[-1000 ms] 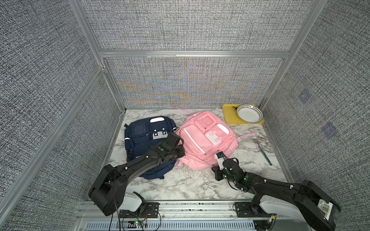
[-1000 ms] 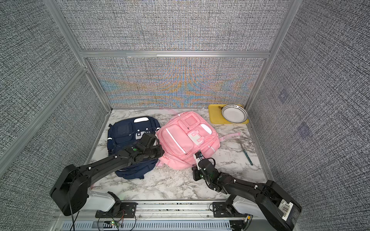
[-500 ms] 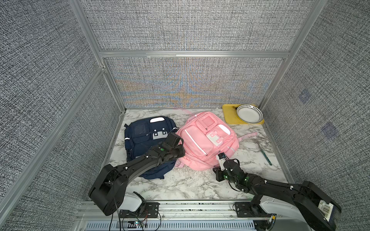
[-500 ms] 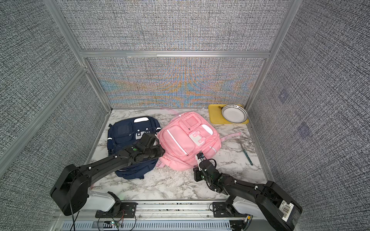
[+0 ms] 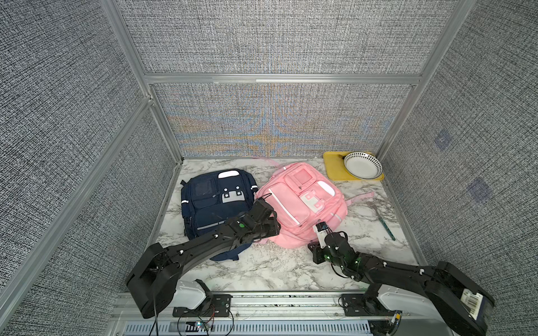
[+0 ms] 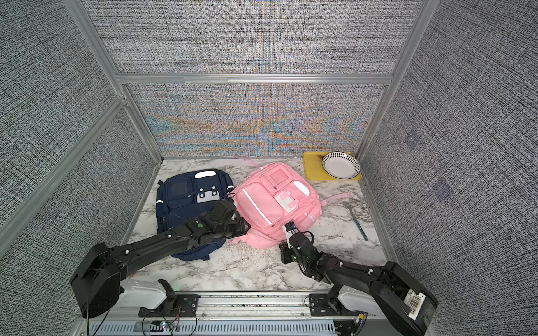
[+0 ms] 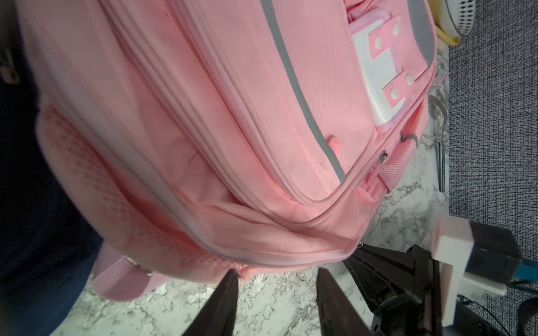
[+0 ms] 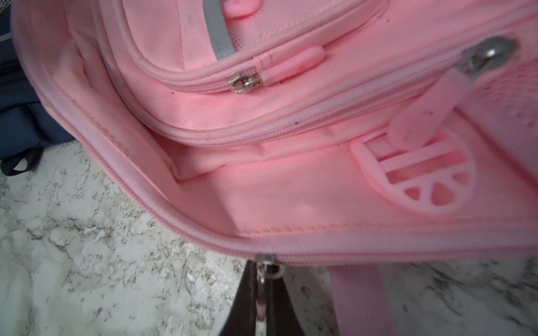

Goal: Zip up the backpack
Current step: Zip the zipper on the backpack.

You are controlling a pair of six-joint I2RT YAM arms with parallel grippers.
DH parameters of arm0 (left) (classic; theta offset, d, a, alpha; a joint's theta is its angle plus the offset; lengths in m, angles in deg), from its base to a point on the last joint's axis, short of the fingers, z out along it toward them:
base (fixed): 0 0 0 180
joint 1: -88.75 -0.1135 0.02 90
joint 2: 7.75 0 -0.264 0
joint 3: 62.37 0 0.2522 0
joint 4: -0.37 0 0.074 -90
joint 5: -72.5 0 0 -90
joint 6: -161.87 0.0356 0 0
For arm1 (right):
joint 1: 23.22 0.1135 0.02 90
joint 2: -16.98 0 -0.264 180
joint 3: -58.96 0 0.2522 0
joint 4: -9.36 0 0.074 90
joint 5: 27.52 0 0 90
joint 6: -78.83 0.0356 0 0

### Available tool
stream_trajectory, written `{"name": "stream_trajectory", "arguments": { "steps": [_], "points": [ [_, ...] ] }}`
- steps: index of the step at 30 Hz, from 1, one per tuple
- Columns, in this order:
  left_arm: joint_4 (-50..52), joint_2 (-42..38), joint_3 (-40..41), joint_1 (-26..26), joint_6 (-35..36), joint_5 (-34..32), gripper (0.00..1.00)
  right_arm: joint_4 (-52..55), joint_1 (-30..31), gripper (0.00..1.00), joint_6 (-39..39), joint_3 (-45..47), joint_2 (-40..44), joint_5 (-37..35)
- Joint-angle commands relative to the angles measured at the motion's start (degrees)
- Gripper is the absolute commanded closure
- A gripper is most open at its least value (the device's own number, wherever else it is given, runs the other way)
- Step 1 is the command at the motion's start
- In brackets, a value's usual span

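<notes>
Pink nylon fills both wrist views: the pink backpack (image 5: 302,203) lies front-up near the middle of the marble surface (image 5: 262,267), with a navy backpack (image 5: 215,200) touching it at 9 o'clock. The right gripper (image 8: 263,291) sits at the bag's 5 o'clock edge, closed on the metal pull ring (image 8: 261,293) that hangs from the main zipper slider (image 8: 264,259). From that slider the track (image 8: 131,189) runs along the near rim toward 9 o'clock, and that stretch looks unjoined, with lining showing above it. So the pull would have to travel that way, toward the left arm. The left gripper (image 7: 276,272) is moving and opening at the bag's 7 o'clock corner, its two fingers apart and holding nothing — whether one tip brushes the fabric is unclear. In both top views the left arm covers the track's far end.
</notes>
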Motion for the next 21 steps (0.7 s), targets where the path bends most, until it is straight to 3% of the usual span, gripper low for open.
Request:
{"name": "stream_trajectory", "arguments": {
  "steps": [1,21],
  "points": [
    [-1.7,1.7,-0.7,1.3,-2.5,-0.9,0.5,-0.7,0.2,1.0,-0.3,0.2,0.8,-1.0],
    [1.5,10.0,-5.1,3.1,-3.7,0.1,0.43,-1.0,2.8,1.0,-1.2,-1.4,-2.1,-3.5]
  ]
}}
